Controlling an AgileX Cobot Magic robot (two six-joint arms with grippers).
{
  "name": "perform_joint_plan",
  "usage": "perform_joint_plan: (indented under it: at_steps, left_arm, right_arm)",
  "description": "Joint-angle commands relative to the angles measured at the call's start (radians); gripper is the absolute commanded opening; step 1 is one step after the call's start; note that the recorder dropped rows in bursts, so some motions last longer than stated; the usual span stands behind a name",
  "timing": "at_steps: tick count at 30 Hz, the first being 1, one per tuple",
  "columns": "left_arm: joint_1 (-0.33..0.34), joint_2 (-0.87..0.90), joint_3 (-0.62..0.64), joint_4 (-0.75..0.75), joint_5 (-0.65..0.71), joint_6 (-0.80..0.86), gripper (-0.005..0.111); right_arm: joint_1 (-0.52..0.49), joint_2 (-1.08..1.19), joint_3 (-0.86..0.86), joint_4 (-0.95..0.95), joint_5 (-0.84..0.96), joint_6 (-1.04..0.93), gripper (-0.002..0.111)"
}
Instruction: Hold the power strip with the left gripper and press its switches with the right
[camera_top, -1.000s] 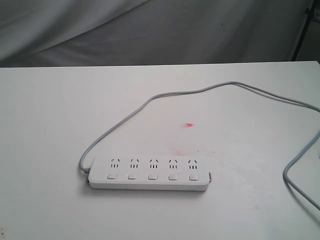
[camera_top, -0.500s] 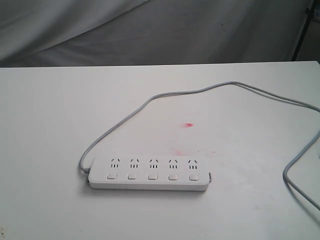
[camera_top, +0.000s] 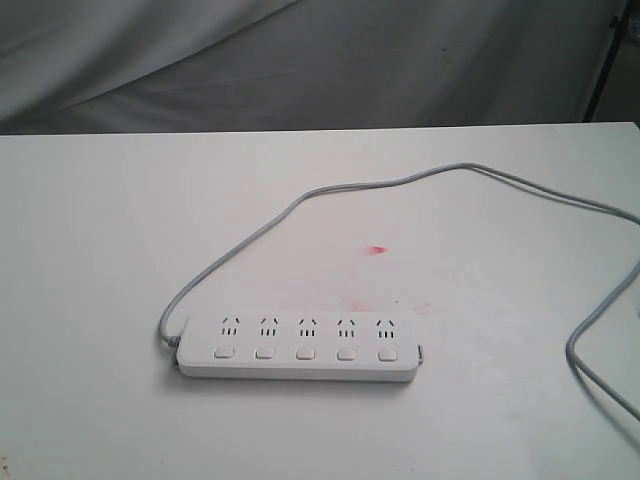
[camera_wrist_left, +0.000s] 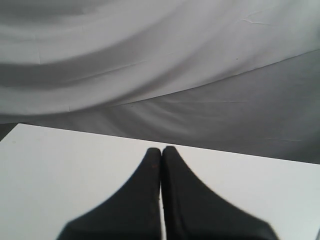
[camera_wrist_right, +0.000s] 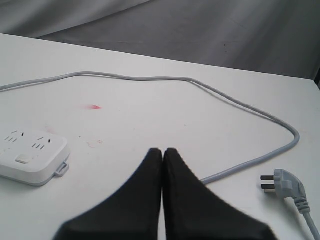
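Observation:
The white power strip (camera_top: 297, 348) lies flat on the white table (camera_top: 90, 240), near its front edge. Its five small white switches (camera_top: 303, 353) run in a row under the socket groups. One end of the strip (camera_wrist_right: 31, 156) shows in the right wrist view. The grey cord (camera_top: 330, 192) leaves the strip's left end and loops back and off to the right. Neither arm appears in the exterior view. My left gripper (camera_wrist_left: 161, 149) is shut and empty above bare table, with no strip in its view. My right gripper (camera_wrist_right: 163, 151) is shut and empty.
The cord (camera_wrist_right: 240, 105) curves round in front of my right gripper and ends in a grey plug (camera_wrist_right: 282, 184) lying on the table. Small red marks (camera_top: 377, 249) stain the tabletop behind the strip. A grey cloth (camera_top: 300, 60) hangs behind the table's far edge.

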Motion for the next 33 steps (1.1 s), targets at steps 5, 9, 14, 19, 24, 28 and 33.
perform_joint_plan:
  at_steps: [5,9,14,19,24,28,33]
  left_arm:
    - [0.003,0.002,-0.007,-0.001,-0.036,0.076,0.001]
    - [0.003,0.002,-0.007,-0.001,-0.038,0.076,0.001]
    - [0.003,0.002,-0.007,-0.001,-0.040,0.076,0.001]
    - [0.003,0.002,-0.007,-0.001,-0.040,0.076,0.001]
    - [0.003,0.002,-0.007,-0.001,-0.036,0.076,0.001]
    - [0.003,0.002,-0.007,-0.001,-0.036,0.074,0.001]
    - [0.003,0.002,-0.007,-0.001,-0.029,0.074,0.001]
  right_arm:
    - [-0.002,-0.006,0.003,0.003,-0.003,0.002,0.000]
    - [-0.002,-0.006,0.003,0.003,-0.003,0.002,0.000]
    - [-0.002,-0.006,0.003,0.003,-0.003,0.002,0.000]
    - [-0.002,-0.006,0.003,0.003,-0.003,0.002,0.000]
    - [-0.002,-0.006,0.003,0.003,-0.003,0.002,0.000]
    - [-0.002,-0.006,0.003,0.003,-0.003,0.002,0.000]
    - [-0.002,-0.006,0.003,0.003,-0.003,0.002,0.000]
